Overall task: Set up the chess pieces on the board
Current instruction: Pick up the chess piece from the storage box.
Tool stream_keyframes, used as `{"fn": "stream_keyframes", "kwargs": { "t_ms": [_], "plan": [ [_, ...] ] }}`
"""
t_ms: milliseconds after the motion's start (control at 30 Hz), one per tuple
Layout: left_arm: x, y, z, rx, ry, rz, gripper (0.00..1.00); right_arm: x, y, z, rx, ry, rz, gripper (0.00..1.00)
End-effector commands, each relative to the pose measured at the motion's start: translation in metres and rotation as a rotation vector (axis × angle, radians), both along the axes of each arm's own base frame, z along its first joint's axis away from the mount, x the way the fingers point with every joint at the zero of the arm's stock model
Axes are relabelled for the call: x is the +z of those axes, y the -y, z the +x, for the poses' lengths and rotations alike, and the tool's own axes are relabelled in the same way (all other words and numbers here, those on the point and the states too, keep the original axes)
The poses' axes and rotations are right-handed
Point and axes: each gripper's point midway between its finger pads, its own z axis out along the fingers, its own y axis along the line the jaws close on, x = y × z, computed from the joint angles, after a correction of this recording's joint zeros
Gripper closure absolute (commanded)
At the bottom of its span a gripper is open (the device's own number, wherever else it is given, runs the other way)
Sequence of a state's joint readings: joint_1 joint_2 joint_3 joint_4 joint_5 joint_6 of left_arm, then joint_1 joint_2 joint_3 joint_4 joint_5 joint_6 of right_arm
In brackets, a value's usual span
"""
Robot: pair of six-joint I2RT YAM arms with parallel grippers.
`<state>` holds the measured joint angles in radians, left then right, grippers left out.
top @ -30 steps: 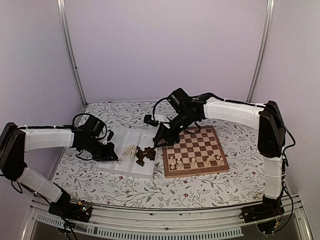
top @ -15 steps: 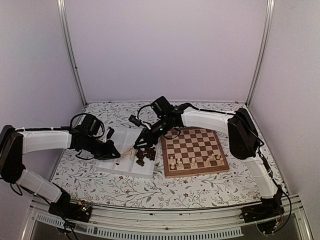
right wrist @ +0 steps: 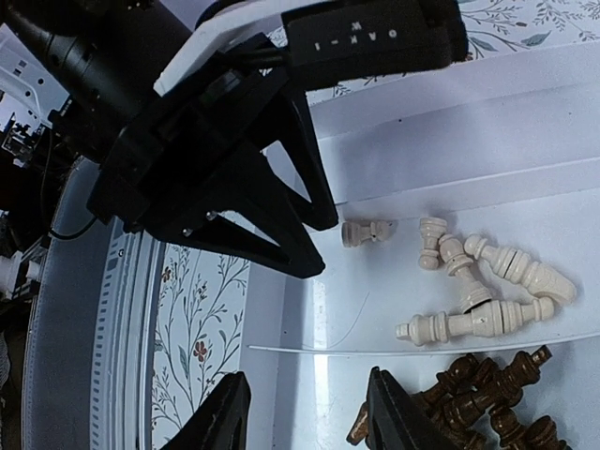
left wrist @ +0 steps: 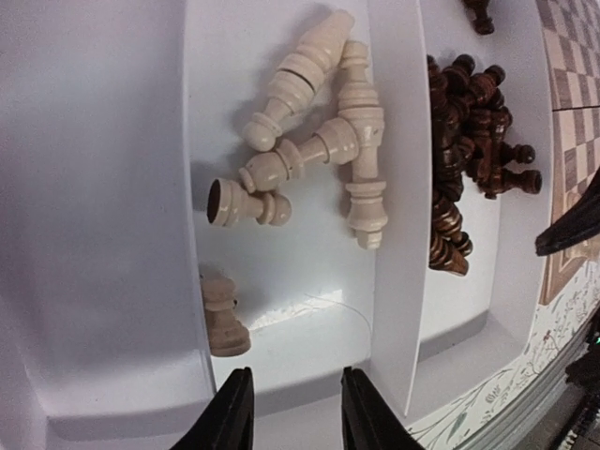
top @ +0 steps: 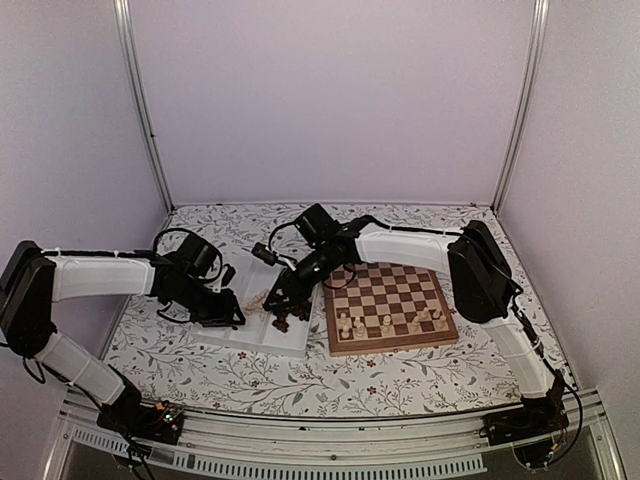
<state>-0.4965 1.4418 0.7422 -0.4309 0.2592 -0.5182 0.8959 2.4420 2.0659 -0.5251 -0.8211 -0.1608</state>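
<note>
A floral-printed tablecloth (top: 400, 375) carries the flat checkered wooden board (top: 395, 290), with standing cream pieces (top: 385, 322) along its near edge. Beside it, a smooth white plastic tray (left wrist: 94, 187) holds loose cream pieces (left wrist: 319, 150), lathe-turned, and dark brown pieces (left wrist: 469, 141) in separate compartments. The left gripper (left wrist: 295, 412) and right gripper (right wrist: 305, 412) hover above the tray, their black fingers apart and empty. The left wrist's black housing (right wrist: 375, 37) reads "OAK-1", upside down.

Right wrist view cuts the dark pieces (right wrist: 487, 403) at its bottom edge — left wrist view, the board (left wrist: 574, 112).
</note>
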Motion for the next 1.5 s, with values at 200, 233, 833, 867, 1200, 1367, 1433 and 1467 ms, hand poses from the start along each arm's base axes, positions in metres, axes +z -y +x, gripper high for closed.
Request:
{"fn": "stream_keyframes", "kwargs": {
  "t_ms": [200,233,833,867,1200,1367,1433,1467],
  "plan": [
    [-0.007,0.003,0.006,0.006,0.015,0.25,0.62,0.046,0.013,-0.002,-0.007,0.074,0.047,0.55],
    [-0.006,0.001,0.008,0.012,0.026,0.278,0.61,0.049,0.014,-0.002,-0.007,0.079,0.051,0.55],
    [-0.032,-0.011,-0.004,0.079,-0.044,0.595,0.59,0.068,0.037,-0.007,0.004,0.043,0.09,0.55],
    [-0.035,-0.011,-0.005,0.082,-0.05,0.598,0.6,0.068,0.037,-0.008,0.005,0.041,0.091,0.55],
    [-0.041,-0.015,0.0,0.147,-0.053,0.587,0.62,0.071,0.04,-0.011,0.003,0.027,0.103,0.56],
    [-0.044,-0.018,0.006,0.182,-0.064,0.571,0.65,0.068,0.04,-0.011,0.001,0.02,0.099,0.56],
    [-0.046,-0.021,0.007,0.19,-0.074,0.574,0.67,0.068,0.04,-0.011,0.001,0.018,0.099,0.56],
    [-0.047,-0.021,0.007,0.191,-0.077,0.573,0.68,0.067,0.041,-0.011,0.0,0.018,0.098,0.56]
  ]
}}
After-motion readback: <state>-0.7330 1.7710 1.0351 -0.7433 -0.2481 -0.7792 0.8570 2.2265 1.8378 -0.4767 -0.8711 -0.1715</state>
